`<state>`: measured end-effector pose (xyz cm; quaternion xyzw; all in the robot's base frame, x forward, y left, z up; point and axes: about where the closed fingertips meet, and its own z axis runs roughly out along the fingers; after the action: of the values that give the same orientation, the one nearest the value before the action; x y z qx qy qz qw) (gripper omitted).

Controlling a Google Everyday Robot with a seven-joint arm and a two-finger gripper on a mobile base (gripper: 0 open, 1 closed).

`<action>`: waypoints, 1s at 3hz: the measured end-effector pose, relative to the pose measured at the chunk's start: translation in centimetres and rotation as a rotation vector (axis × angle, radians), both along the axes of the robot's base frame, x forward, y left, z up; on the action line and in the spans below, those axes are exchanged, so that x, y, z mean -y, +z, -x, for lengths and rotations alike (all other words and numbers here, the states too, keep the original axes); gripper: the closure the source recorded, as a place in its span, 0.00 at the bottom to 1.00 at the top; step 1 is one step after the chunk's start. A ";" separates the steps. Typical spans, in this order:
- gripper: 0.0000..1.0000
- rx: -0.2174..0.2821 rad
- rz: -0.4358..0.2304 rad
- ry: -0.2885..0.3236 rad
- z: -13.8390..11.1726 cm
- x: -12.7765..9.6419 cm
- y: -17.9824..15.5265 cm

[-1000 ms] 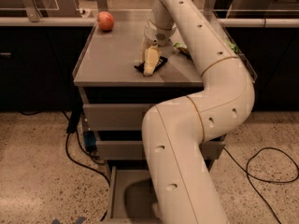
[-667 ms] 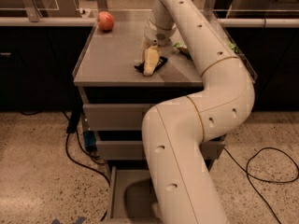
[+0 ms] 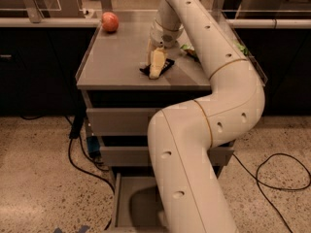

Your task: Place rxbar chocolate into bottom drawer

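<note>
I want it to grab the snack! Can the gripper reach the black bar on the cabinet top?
Probably yes. The gripper sits right over the rxbar chocolate on the cabinet top, nothing between them; the apple lies well aside.

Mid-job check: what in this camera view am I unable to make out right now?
- rxbar chocolate: on the cabinet top, mostly covered by the end effector down over it; lettering unreadable.
- bottom drawer: open, but the arm hides its right side and the picture's bottom edge cuts off its front.
- green bag: largely behind the arm.
</note>
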<state>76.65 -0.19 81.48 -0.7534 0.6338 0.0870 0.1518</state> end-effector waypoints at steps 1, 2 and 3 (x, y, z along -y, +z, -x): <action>0.37 0.000 0.000 0.000 0.0 0.0 0.9; 0.14 0.000 0.000 0.000 0.0 0.0 0.0; 0.00 0.000 0.000 0.000 0.0 0.0 0.0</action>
<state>76.65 -0.18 81.44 -0.7534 0.6338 0.0870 0.1518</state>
